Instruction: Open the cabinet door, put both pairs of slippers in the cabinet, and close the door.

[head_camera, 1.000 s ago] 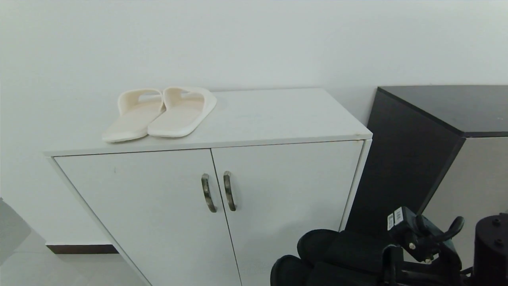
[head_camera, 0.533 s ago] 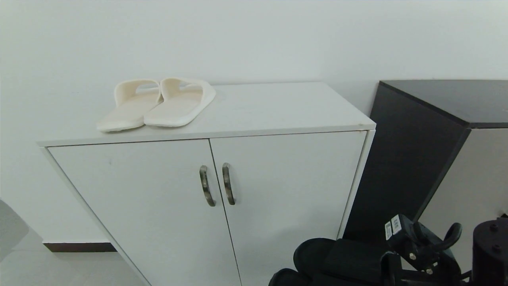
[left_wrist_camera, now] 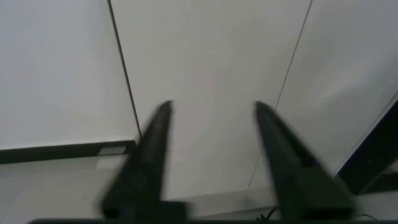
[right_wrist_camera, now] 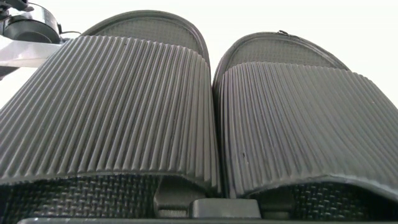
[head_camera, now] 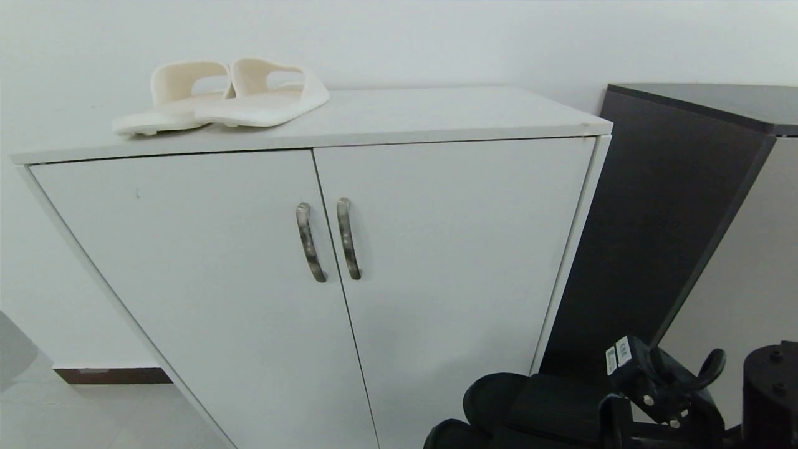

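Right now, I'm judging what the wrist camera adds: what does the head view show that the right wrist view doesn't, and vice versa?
The head view adds the white cabinet, both doors shut, its two handles, the cream slippers on top and a dark cabinet beside it. The right wrist view adds the ribbed straps up close. Shared: the black slippers.

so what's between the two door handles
Just the thin vertical seam where the shut left door meets the shut right door. The left handle and right handle flank it without touching, as the head view shows.
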{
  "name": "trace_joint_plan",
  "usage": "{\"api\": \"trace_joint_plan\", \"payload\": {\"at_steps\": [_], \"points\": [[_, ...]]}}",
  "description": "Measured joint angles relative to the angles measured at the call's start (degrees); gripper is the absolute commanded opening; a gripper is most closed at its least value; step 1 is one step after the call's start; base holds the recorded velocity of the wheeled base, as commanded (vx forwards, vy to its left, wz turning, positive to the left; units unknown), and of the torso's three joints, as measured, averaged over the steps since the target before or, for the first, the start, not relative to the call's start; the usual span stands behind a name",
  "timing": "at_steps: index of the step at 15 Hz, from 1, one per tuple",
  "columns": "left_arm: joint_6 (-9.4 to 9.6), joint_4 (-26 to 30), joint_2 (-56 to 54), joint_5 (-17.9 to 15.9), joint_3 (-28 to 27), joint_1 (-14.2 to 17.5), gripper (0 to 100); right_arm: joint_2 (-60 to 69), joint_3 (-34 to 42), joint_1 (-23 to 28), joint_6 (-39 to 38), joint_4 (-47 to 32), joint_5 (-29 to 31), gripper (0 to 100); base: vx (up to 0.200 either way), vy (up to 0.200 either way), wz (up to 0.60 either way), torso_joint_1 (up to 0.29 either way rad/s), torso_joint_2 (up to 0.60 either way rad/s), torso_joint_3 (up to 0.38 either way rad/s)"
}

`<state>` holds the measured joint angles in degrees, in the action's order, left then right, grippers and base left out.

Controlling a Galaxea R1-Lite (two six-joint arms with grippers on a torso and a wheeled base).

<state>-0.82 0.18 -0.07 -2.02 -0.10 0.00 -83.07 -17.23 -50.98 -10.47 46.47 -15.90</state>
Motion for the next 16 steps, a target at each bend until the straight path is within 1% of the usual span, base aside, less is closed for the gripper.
{"api": "trace_joint_plan", "payload": {"at_steps": [1, 3, 8, 10, 11, 12, 13, 14, 15, 16], "points": [[0.04, 0.0, 0.0, 0.0, 0.0, 0.0, 100, 0.0, 0.0, 0.0, 0.0, -0.1, 0.0, 0, 0.000, 0.000, 0.00, -0.061, 0.23, 0.178], [0.04, 0.0, 0.0, 0.0, 0.0, 0.0, 100, -0.1, 0.0, 0.0, 0.0, -0.1, 0.0, 0, 0.000, 0.000, 0.60, -0.024, 0.10, 0.071], [0.27, 0.0, 0.0, -0.2, 0.0, 0.0, 100, -0.3, 0.4, 0.7, 0.0, 2.4, 0.6, 0, 0.000, 0.000, 0.00, 0.000, 0.00, 0.000], [1.15, 0.1, 0.1, -0.2, -0.1, 0.0, 100, -0.1, 0.7, 1.0, 0.5, 2.7, 0.6, 0, 0.000, 0.000, 0.00, 0.000, 0.00, 0.000], [1.11, 0.1, 0.5, -0.4, -0.2, 0.0, 100, 0.2, 0.9, 1.0, 1.7, 2.6, 0.5, 0, 0.000, 0.000, 0.00, 0.000, 0.00, 0.000], [0.98, 0.0, 1.2, -1.6, -0.6, -0.5, 100, 0.7, 0.9, 1.0, 2.3, 2.8, 0.5, 0, 0.000, 0.000, 0.00, 0.000, 0.00, 0.000], [0.09, -0.1, 2.1, -3.5, -2.2, -1.4, 100, 1.2, 0.9, 1.0, 2.4, 2.7, 0.5, 0, 0.000, 0.000, 0.00, 0.000, 0.00, 0.000], [-2.11, -0.1, 3.4, -6.4, -6.1, -2.6, 100, 1.6, 1.0, 1.0, 2.4, 2.7, 0.5, 0, 0.000, 0.000, 0.00, 0.000, 0.00, 0.000], [-4.27, 0.0, 5.4, -10.2, -11.7, -4.0, 100, 1.9, 1.0, 0.9, 2.5, 2.8, 0.5, 0, 0.000, 0.000, 0.00, 0.000, 0.00, 0.000], [-6.07, 0.0, 8.9, -15.6, -18.3, -6.0, 100, 2.1, 1.0, 0.9, 2.5, 2.7, 0.5, 0, 0.000, 0.000, 0.00, 0.000, 0.00, 0.000]]}}
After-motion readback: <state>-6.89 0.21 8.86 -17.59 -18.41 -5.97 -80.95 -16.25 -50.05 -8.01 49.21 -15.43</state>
